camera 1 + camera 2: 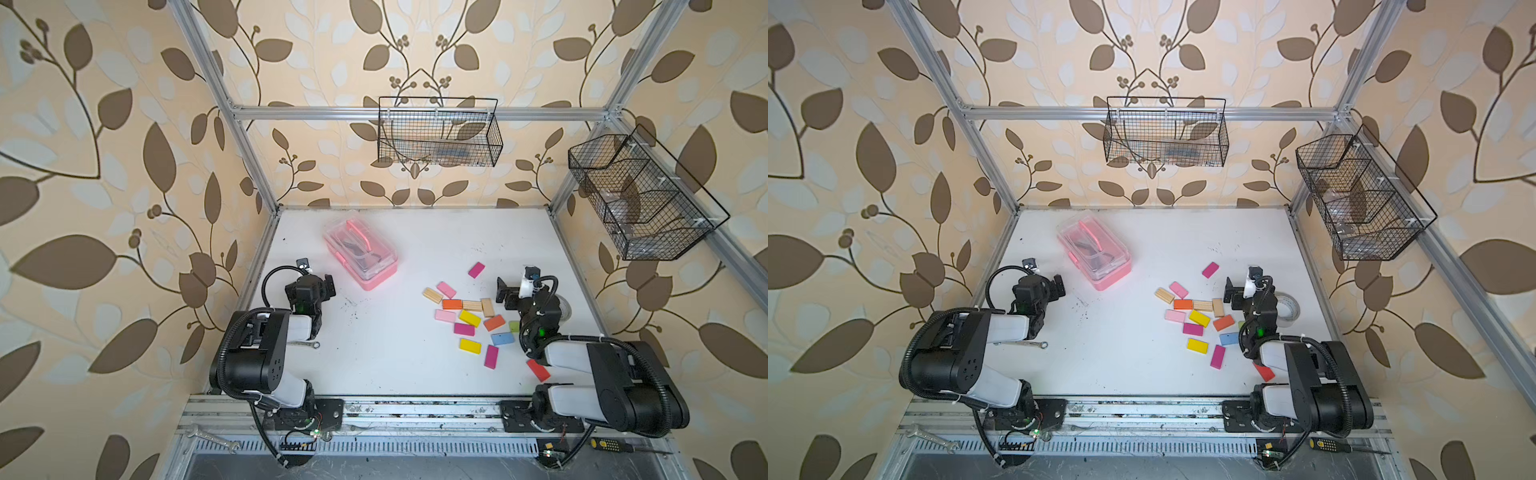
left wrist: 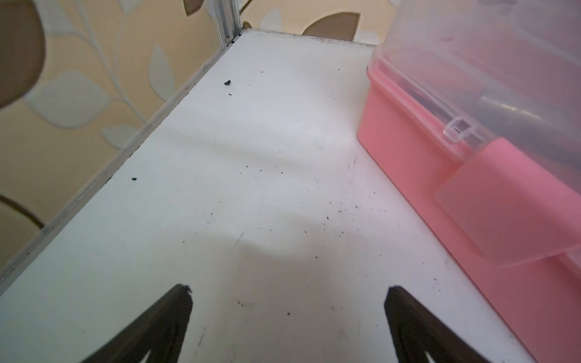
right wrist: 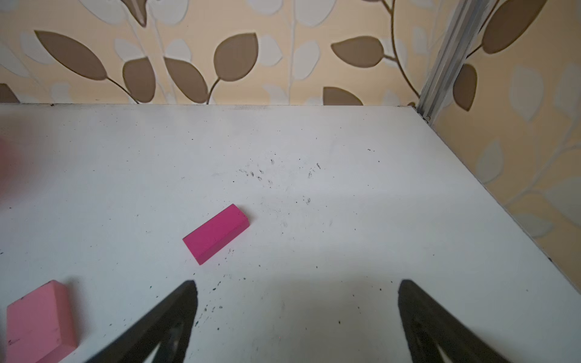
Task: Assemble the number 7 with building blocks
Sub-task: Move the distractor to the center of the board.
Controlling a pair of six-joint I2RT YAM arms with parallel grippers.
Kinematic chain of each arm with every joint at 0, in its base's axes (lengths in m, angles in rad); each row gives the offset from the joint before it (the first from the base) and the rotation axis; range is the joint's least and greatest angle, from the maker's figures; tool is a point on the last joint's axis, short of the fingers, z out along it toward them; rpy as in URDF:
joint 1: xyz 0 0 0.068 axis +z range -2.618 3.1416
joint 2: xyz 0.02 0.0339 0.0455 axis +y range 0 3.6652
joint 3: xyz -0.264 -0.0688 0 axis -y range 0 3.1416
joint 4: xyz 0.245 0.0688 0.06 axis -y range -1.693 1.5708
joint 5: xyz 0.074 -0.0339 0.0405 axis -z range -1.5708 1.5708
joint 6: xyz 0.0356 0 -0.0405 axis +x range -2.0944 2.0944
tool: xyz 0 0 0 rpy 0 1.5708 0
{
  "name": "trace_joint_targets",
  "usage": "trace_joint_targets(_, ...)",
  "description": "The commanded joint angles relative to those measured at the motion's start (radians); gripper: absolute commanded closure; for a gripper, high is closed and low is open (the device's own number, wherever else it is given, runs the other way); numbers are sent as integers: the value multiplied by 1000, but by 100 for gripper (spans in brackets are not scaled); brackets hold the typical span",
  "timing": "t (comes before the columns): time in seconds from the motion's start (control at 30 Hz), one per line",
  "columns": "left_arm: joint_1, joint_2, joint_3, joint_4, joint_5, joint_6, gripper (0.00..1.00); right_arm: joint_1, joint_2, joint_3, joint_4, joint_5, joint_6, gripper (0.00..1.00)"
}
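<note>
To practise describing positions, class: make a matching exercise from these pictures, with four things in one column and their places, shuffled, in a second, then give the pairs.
Things:
1 case
2 red block
3 screwdriver
4 tape roll

Places:
a off the table, on the front frame
b by the table's right edge
c far left part of the table
d partly under the right arm

Pairs: 1-c, 2-d, 3-a, 4-b
</note>
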Motion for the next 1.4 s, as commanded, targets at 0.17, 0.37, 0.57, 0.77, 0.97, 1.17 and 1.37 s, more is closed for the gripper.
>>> trace_joint_targets(0.17, -1, -9, 11, 19, -10, -3, 1, -1, 6, 12, 26, -9, -3, 0)
trace_joint_targets(0.37, -2, -9, 12, 20, -10, -4, 1, -14, 8, 15, 24, -32, 3, 0)
trace_joint_targets(0.57, -2, -10, 10, 21, -10, -4, 1, -14, 7, 14, 25, -31, 2, 0)
trace_joint_targets(0.77, -1, -10, 11, 22, -10, -4, 1, -14, 7, 14, 25, -30, 1, 0)
trace_joint_targets(0.97, -1, -9, 10, 21, -10, -4, 1, -14, 7, 8, 32, -31, 2, 0)
trace_joint_targets(1.17, -1, -9, 10, 20, -10, -4, 1, -13, 8, 10, 31, -30, 2, 0)
trace_joint_targets(1.37, -1, -12, 0, 36, -7, -3, 1, -14, 5, 9, 33, -32, 1, 0)
